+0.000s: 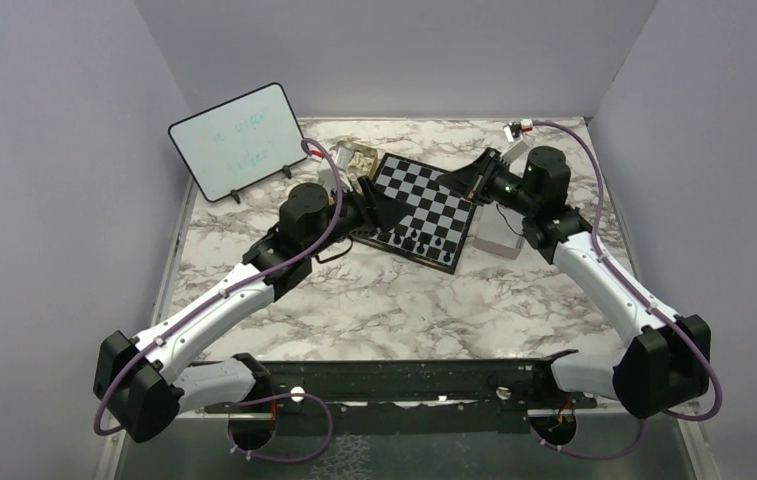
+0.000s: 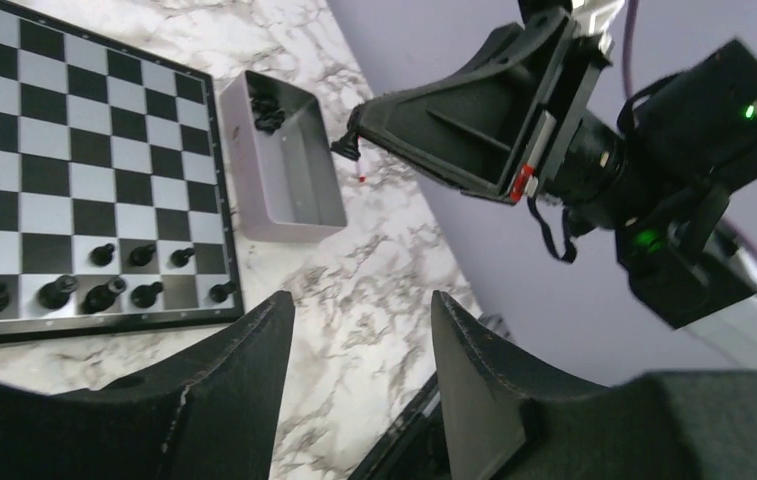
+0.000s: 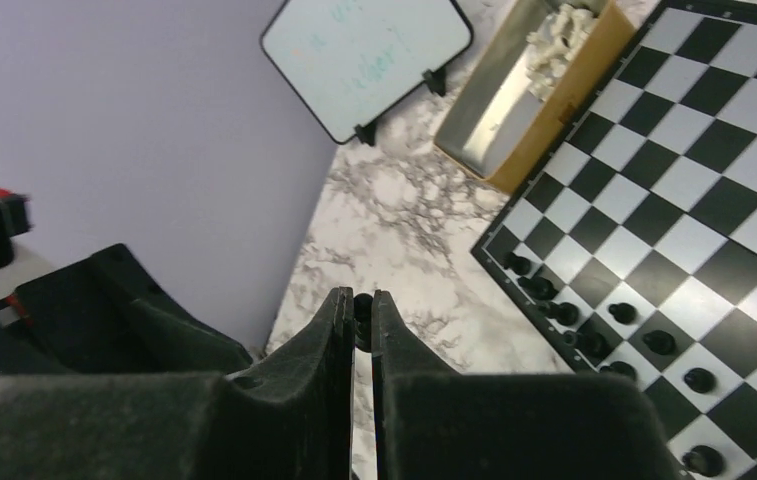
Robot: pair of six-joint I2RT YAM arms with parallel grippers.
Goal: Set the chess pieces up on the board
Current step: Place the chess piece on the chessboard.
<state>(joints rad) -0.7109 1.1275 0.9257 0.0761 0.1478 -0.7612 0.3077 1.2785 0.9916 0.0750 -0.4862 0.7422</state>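
A black piece point(image 3: 362, 310) is pinched between the tips of the right gripper point(image 2: 351, 143). Its jaws are closed down to a sliver around the piece, which is held up above the table point(image 1: 374, 300). The board point(image 1: 426, 200) lies flat below and in front of that gripper. The standing pieces point(image 2: 104, 292), all black, fill part of the two rows along the board edge nearest the left gripper point(image 2: 362, 320).

The left gripper's jaws are parted about halfway. Nothing is between them, and only marbled tabletop shows in the gap. It hovers high, just off that board edge.

Ahead of the left gripper, just beside the board's side, sits a grey tray point(image 2: 299, 195) with a few spare black pieces point(image 2: 269, 110) bunched at its far end. In the left wrist view the right gripper's tips hang close by this tray's rim.

On the far side of the left gripper, a gold tin point(image 3: 524, 140) lies along another side of the board, with white pieces point(image 3: 559, 35) heaped inside. Past the tin, a whiteboard point(image 3: 364, 50) stands propped on small feet.
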